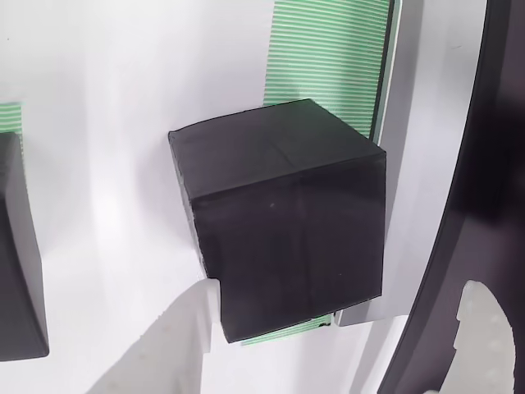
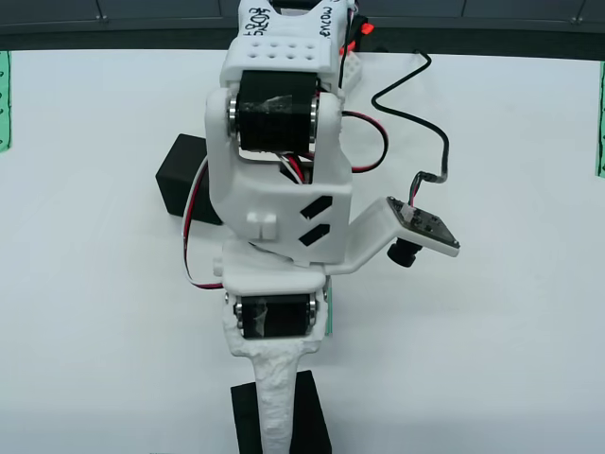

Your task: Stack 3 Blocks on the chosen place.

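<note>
In the wrist view a matte black block (image 1: 283, 222) sits close in front of me, with green-and-white stripes of the chosen place (image 1: 283, 334) showing as a sliver under its lower edge. A white finger (image 1: 184, 345) rises at the block's lower left corner. A second block (image 1: 16, 254) is cut off by the left edge. In the overhead view the gripper (image 2: 276, 430) points toward the near edge and lies over a block (image 2: 317, 416). Another block (image 2: 184, 180) sits behind the arm on the left. I cannot see how the jaws stand.
A green-striped band (image 1: 328, 49) runs up beyond the centre block, and a dark curved panel (image 1: 459, 246) fills the right side of the wrist view. In the overhead view, green strips (image 2: 5, 95) mark the table's side edges and a camera (image 2: 421, 232) juts from the arm toward the picture's right.
</note>
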Robot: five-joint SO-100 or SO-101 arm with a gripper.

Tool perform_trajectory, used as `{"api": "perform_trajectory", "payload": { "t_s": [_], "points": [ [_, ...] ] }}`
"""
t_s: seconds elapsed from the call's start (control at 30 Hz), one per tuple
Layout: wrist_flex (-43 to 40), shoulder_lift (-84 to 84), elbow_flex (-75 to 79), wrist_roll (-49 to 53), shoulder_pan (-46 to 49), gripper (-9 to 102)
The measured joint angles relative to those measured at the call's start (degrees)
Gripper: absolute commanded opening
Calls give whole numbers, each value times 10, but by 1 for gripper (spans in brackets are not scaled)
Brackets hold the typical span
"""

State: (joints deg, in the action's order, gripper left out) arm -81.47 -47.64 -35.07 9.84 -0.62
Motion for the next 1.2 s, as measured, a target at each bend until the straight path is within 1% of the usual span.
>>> {"api": "perform_trajectory", "payload": {
  "t_s": [0.3, 0.7, 1.03, 1.2],
  "points": [
    [-37, -72, -25, 0, 5, 35],
    [-31, -85, -64, 38, 8, 36],
    [-31, -35, -64, 69, 9, 36],
    [-29, 6, -33, 69, 18, 36]
  ]
}}
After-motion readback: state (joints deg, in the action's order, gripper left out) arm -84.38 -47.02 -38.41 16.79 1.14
